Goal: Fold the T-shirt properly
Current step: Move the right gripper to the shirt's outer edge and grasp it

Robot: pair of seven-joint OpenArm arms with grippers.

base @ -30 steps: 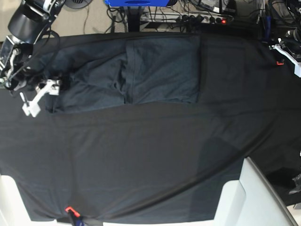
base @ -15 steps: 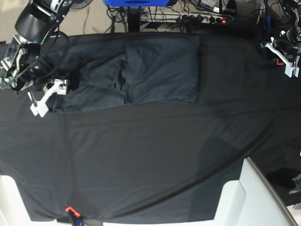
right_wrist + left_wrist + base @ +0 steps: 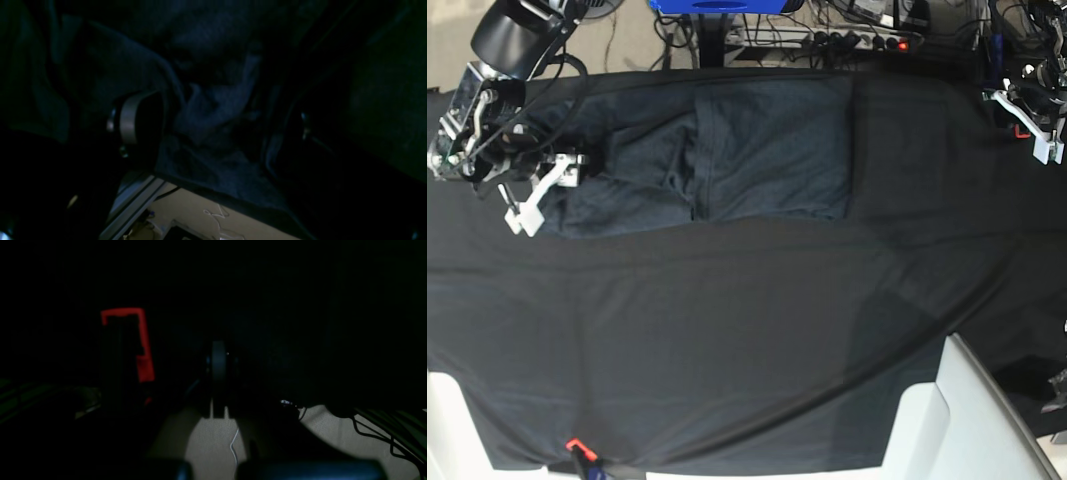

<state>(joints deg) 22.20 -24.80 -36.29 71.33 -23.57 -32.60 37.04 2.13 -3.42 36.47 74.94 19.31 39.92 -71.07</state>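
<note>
T-shirt [image 3: 727,160]: dark heathered knit, lying partly folded along the far side of the desk [image 3: 727,340], on the black tablecloth [image 3: 677,330].

Right pincer [image 3: 552,185]: at the shirt's end nearest the desk's edge, jaws apart with bunched cloth between them; whether it grips cannot be told.

Left pincer [image 3: 1037,125]: at the opposite far corner, well apart from the shirt, jaws closed, holding nothing.
</note>
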